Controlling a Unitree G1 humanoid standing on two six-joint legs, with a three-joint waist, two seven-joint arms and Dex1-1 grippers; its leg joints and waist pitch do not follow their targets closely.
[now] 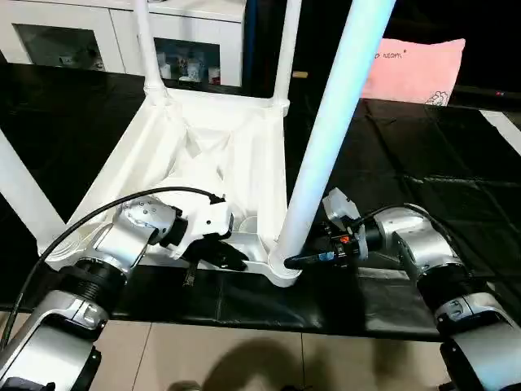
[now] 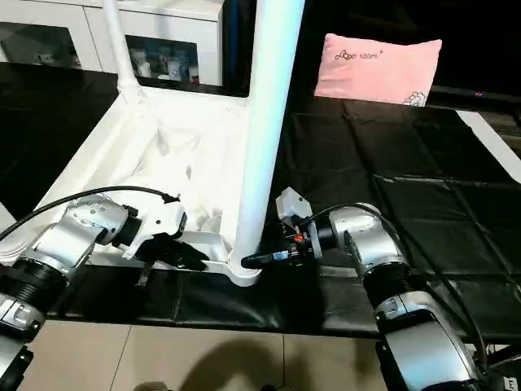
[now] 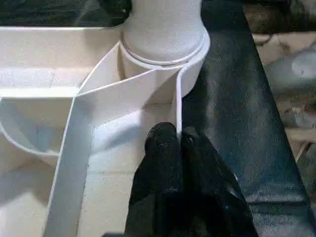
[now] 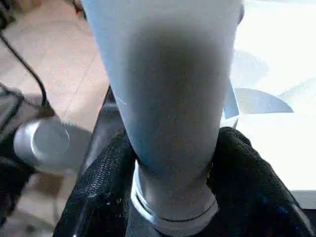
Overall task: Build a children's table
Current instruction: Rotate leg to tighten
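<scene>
Left eye view takes in the black mat [image 1: 423, 155] first, spread wide over a raised work table, and on it the upturned tabletop [image 1: 203, 155], ribbed underside facing up like a shallow white tray. I will place everything else from that tabletop.

Behind its far edge stands the white glass-door cabinet [image 1: 73, 37], small items on its shelves, too small to name. Off past the tabletop's far right corner, well apart from it, a pink pillow [image 1: 411, 69] lies on the mat.

Legs rise from the round corner sockets. Two far legs [image 1: 145, 41] stand at the back corners, another leg [image 1: 24, 195] slants up at the left side, and the near right leg [image 1: 330, 138] stands seated in the socket [image 1: 281, 265] at the corner closest to the robot. Inside the tabletop, in the middle, I see a crumpled whitish bag-like thing.

At that near corner, the right gripper [image 4: 170, 163] has its two black fingers [image 4: 252, 182] pressed on either side of the near right leg's base, just above the socket collar, clasping it.

Along the tabletop's near edge, left of that socket, the left gripper [image 3: 178, 140] has its fingertips squeezed together on a thin upright rib [image 3: 177, 98] of the underside, pinching it.
</scene>
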